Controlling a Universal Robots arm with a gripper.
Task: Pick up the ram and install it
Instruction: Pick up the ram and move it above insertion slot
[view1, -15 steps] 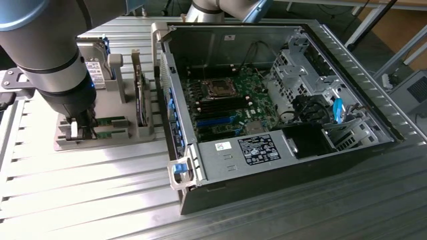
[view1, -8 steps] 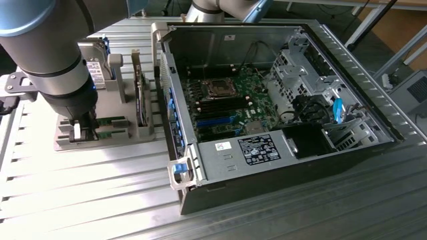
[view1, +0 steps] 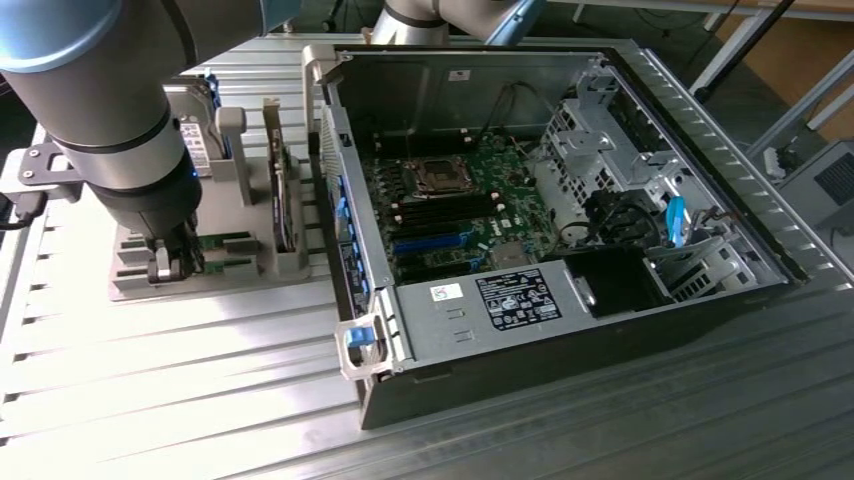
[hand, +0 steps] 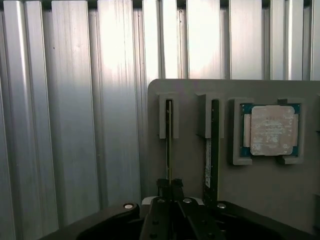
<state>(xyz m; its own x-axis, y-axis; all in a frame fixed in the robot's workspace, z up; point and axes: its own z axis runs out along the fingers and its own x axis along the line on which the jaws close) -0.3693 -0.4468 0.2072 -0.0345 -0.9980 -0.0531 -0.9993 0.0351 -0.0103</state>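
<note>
Closest to the wrist camera you see your end effector (hand: 170, 186). Its 2 fingers stand close together on the thin edge of the ram (hand: 169, 140), so I judge it is clamped on this stick. The ram stands on its edge in a slot of the grey holder (hand: 270, 195), which rests on the ribbed worktop (hand: 75, 125). Just beside it stands the second stick (hand: 212, 150), and further along lies the silver CPU (hand: 270, 130).

In the exterior view the holder sits at the exterior view's left, apart from the open computer case (view1: 561, 330). You are at the grasp step. The ram is not yet lifted out, and the memory slots (view1: 434, 215) seem unfilled, so lifting, carrying and installing are left.
</note>
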